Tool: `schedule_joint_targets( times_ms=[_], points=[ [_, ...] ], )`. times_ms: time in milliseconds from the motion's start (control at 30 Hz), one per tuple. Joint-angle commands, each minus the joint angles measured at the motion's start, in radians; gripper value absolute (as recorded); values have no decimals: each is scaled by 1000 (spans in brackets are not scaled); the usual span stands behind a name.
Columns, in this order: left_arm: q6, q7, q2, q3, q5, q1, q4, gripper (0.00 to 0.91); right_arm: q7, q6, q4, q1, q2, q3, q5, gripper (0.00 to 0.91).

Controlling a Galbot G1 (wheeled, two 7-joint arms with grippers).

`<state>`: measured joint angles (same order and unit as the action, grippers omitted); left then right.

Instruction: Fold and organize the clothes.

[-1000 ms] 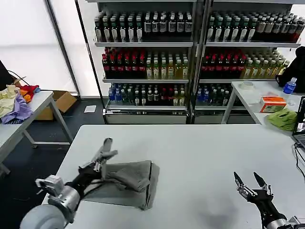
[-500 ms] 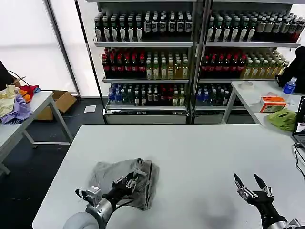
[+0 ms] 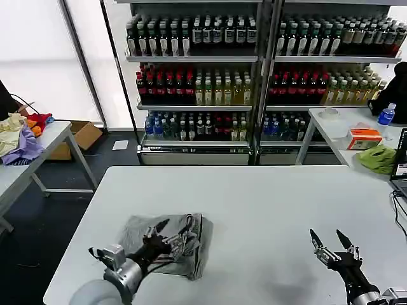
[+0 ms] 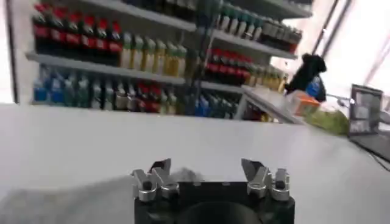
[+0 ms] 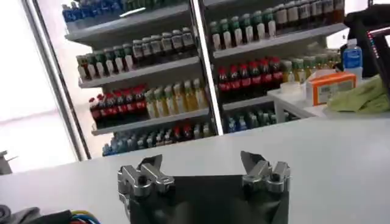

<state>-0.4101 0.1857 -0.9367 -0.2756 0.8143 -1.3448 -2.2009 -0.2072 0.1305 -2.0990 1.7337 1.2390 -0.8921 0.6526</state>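
One grey shirt (image 3: 166, 240) is lying bunched in a loosely folded heap on the white table (image 3: 267, 203), toward its near left part, with its folded edge running along the side that faces the table's middle. The left gripper (image 3: 164, 230) is hovering low over the near part of this shirt, its two dark fingers spread apart with nothing between them; whether the tips are touching the cloth is hard to judge (the arm's silver wrist is covering part of the fabric). In the left wrist view, the left gripper (image 4: 206, 171) is showing its jaws standing wide, with a pale blur of grey cloth below them. Over on the near right of the table, well apart from the shirt, the right gripper (image 3: 331, 238) is waiting just above the bare surface, its fingers splayed in an open V and gripping nothing. From the right wrist view, the right gripper (image 5: 204, 168) is likewise showing parted and empty jaws. Behind the table, shelves of bottles (image 3: 197, 76) are filling the back wall.
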Motion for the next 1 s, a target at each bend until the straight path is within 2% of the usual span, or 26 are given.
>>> schedule_joint_targets(
  times_ms=[33, 233, 367, 767, 800, 833, 867, 900, 967, 1000],
  points=[
    [-31, 61, 10, -322, -57, -30, 34, 907, -1, -4, 7, -3, -1, 17, -6, 907],
    [-39, 77, -14, -303, -107, -78, 217, 907, 4, 0, 4, -6, 5, 48, -10, 907],
    [-91, 97, -59, -258, -111, -43, 295, 907, 5, 1, 6, -14, 11, 65, -27, 907],
    [-107, 104, -100, -218, -98, -61, 304, 907, 11, 17, -8, -21, -4, 56, -16, 907],
    [-106, 107, -105, -214, -99, -66, 299, 846, 11, 18, -8, -25, -4, 59, -18, 907],
    [-105, 112, -110, -210, -100, -68, 297, 665, 12, 20, -8, -30, -4, 63, -19, 907],
    [-103, 117, -121, -206, -100, -71, 291, 554, 13, 23, -8, -34, -4, 67, -18, 907],
    [-100, 125, -130, -201, -102, -73, 281, 343, 15, 28, -11, -38, -4, 69, -15, 907],
    [-92, 134, -149, -195, -112, -84, 258, 161, 19, 34, -16, -42, -6, 66, -3, 907],
    [-89, 133, -157, -190, -119, -89, 243, 131, 20, 34, -17, -42, -6, 65, -2, 907]
  ],
)
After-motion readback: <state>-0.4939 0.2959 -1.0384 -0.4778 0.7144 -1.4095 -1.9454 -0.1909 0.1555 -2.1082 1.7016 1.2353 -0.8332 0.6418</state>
